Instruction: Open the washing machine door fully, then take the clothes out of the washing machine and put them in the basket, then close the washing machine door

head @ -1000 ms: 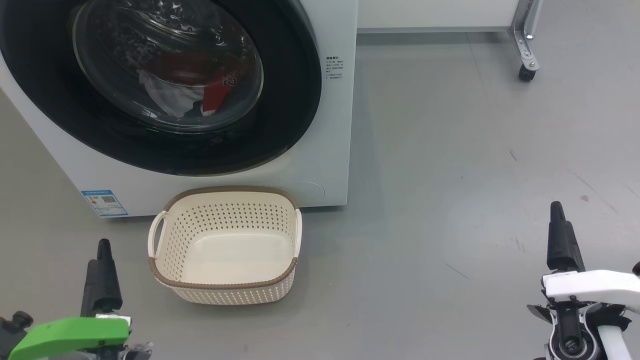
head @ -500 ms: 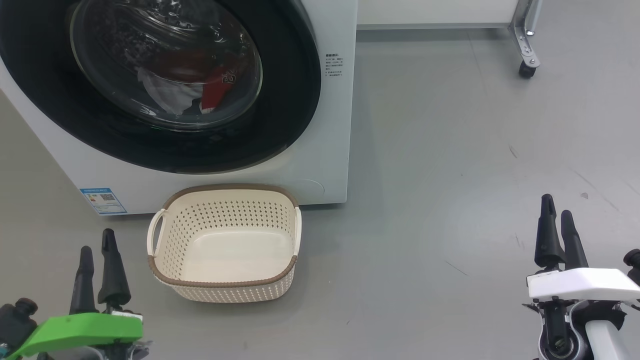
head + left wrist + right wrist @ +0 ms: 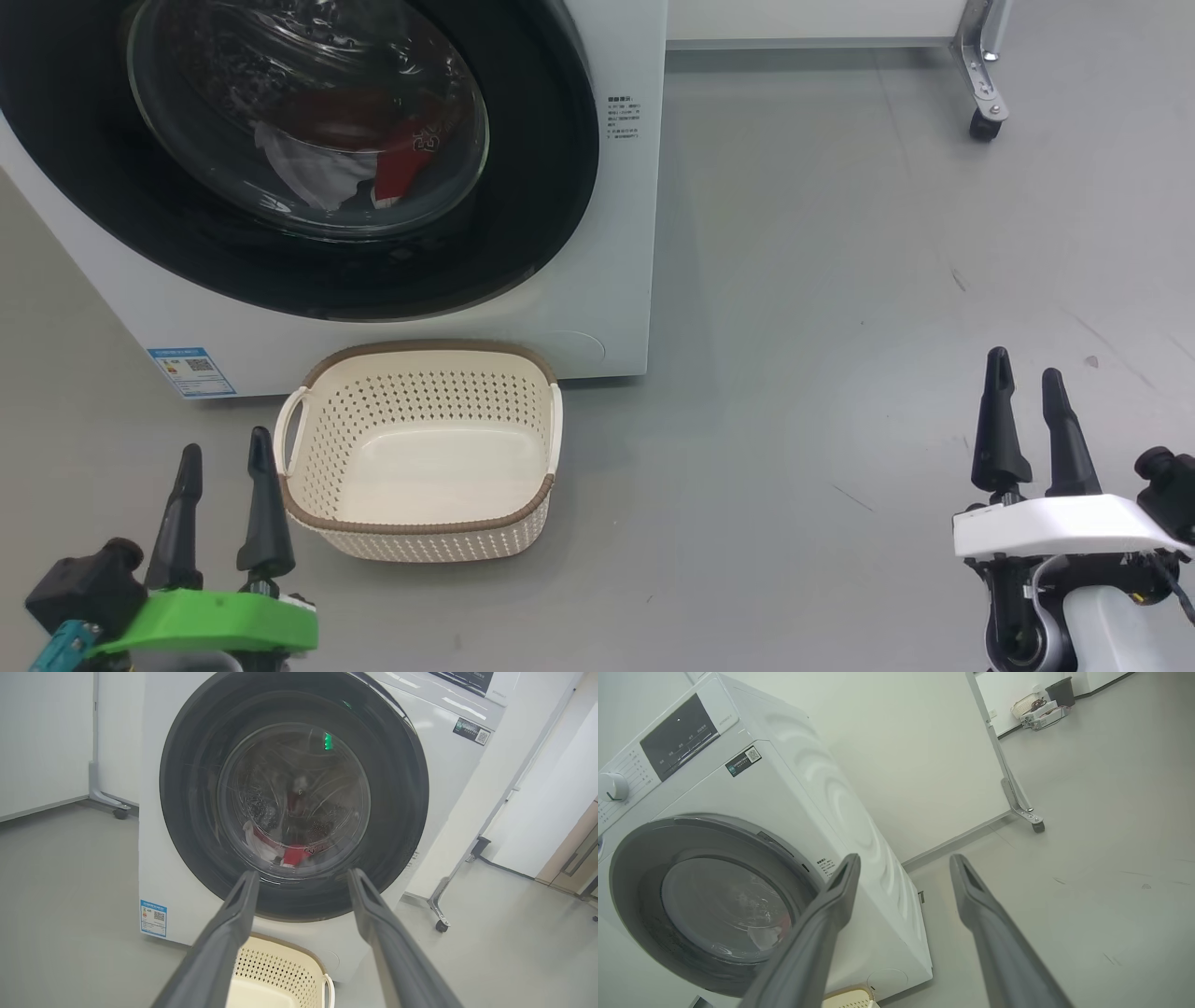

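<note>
Left gripper point(image 3: 222, 441): jaws apart, empty, well above the floor. Basket point(image 3: 420, 347): empty, just beside that gripper at 3 o'clock, hard against the washer point(image 3: 616, 280). Door point(image 3: 541, 159): shut, round, so no long axis to line up on. It lies at 12 to 1 o'clock from the left gripper, the nearer arm. The basket below it looks clear of the swing. Clothes point(image 3: 401, 163): red and white, behind the glass. Right gripper point(image 3: 1024, 366): jaws apart, empty, well apart from the door, which lies at about 10 o'clock. Castered leg point(image 3: 980, 93): at its 12 o'clock, out of the way.
</note>
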### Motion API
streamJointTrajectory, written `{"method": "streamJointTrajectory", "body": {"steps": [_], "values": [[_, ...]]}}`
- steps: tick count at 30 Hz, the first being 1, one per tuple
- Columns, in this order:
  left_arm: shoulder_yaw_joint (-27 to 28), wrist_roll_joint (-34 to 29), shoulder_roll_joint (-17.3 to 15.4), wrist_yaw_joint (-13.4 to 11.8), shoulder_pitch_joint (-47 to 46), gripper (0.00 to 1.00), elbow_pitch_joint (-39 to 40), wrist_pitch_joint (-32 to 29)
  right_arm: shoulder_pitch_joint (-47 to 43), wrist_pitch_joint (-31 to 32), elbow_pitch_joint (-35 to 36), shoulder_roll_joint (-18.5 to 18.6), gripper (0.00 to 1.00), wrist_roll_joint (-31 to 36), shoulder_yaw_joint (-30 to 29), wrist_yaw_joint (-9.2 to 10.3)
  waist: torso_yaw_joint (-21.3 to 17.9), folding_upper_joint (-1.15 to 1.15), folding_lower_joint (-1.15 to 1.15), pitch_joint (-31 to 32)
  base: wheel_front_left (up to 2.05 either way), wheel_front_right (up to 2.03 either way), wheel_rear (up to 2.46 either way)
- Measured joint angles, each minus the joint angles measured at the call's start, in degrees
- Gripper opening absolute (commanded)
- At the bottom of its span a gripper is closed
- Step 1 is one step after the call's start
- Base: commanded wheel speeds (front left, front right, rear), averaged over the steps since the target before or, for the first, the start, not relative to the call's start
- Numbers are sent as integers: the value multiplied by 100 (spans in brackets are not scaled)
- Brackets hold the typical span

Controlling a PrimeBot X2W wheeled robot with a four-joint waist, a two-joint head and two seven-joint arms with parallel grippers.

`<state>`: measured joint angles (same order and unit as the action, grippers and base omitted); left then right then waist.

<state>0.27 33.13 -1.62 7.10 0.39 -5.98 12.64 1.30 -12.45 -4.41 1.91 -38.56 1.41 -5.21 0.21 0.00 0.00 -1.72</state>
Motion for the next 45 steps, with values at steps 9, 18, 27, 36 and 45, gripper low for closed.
{"method": "streamJointTrajectory", "body": {"steps": [9, 18, 27, 36, 45], "values": [[-271, -934, -27, 0, 31, 100, -118, 169, 2, -155, -108, 14, 100, 850, 190, 183, 0, 0, 0, 6, 0, 0, 0], [-546, -1116, -36, -25, 213, 100, -668, 180, 1, -200, -445, 23, 100, 1170, 356, 348, -26, 0, 0, 42, 0, 0, 0], [-597, -1141, -38, -91, 212, 100, -917, 180, 1, -200, -654, 35, 100, 1202, 437, 436, -43, 0, 0, 70, 0, 0, 0], [-591, -1391, -38, -261, 210, 100, -1151, 180, 31, -200, -856, 40, 100, 1533, 545, 499, -53, 0, 0, 109, 0, 0, 0], [-622, -1401, -38, -287, 204, 100, -1229, 179, 60, -200, -1054, 60, 100, 1859, 665, 595, -51, 0, 0, 131, 0, 0, 0]]}}
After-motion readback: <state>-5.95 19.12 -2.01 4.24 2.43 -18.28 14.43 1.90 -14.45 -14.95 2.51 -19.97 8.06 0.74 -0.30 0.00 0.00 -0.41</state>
